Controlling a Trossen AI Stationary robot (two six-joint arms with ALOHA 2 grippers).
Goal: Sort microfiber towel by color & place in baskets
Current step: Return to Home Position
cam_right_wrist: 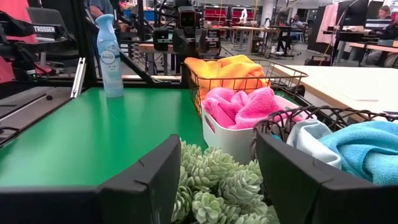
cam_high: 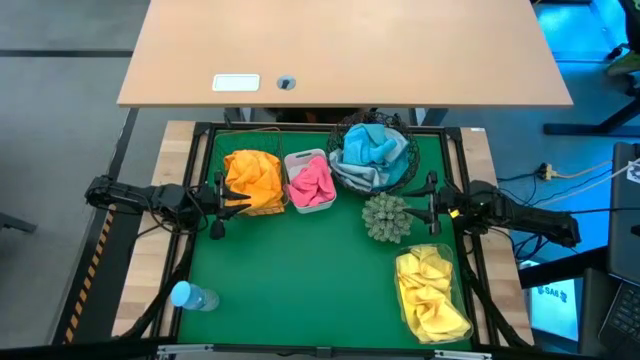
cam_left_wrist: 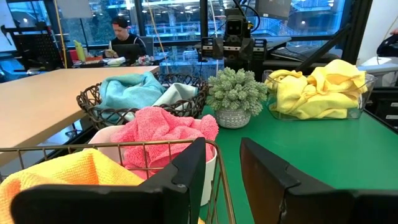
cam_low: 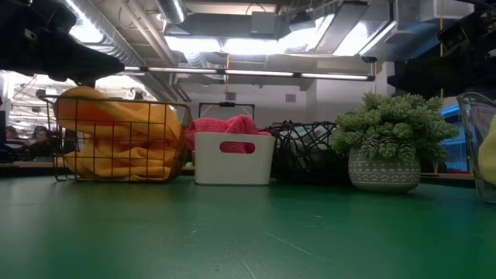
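Note:
Each of the four baskets has towels lying in it. The dark wire-grid basket [cam_high: 252, 181] [cam_left_wrist: 37, 180] has an orange towel. The white tub [cam_high: 310, 183] [cam_low: 232, 157] has a pink one. The round black mesh basket [cam_high: 373, 153] [cam_right_wrist: 348, 146] has blue and teal ones. The clear tray [cam_high: 432, 293] [cam_left_wrist: 317, 90] has yellow ones. My left gripper [cam_high: 226, 203] [cam_left_wrist: 222, 180] is open beside the wire basket's left side. My right gripper [cam_high: 430, 197] [cam_right_wrist: 217, 180] is open at the right, over the plant's edge. Neither touches anything.
A spiky grey-green plant [cam_high: 385, 217] [cam_low: 385, 147] in a pale pot stands between the round basket and the tray. A clear bottle with a blue cap [cam_high: 192, 296] [cam_right_wrist: 109, 56] is at the near left corner. Open green mat [cam_high: 300, 280] lies in the near middle. A wooden table [cam_high: 340, 50] stands beyond.

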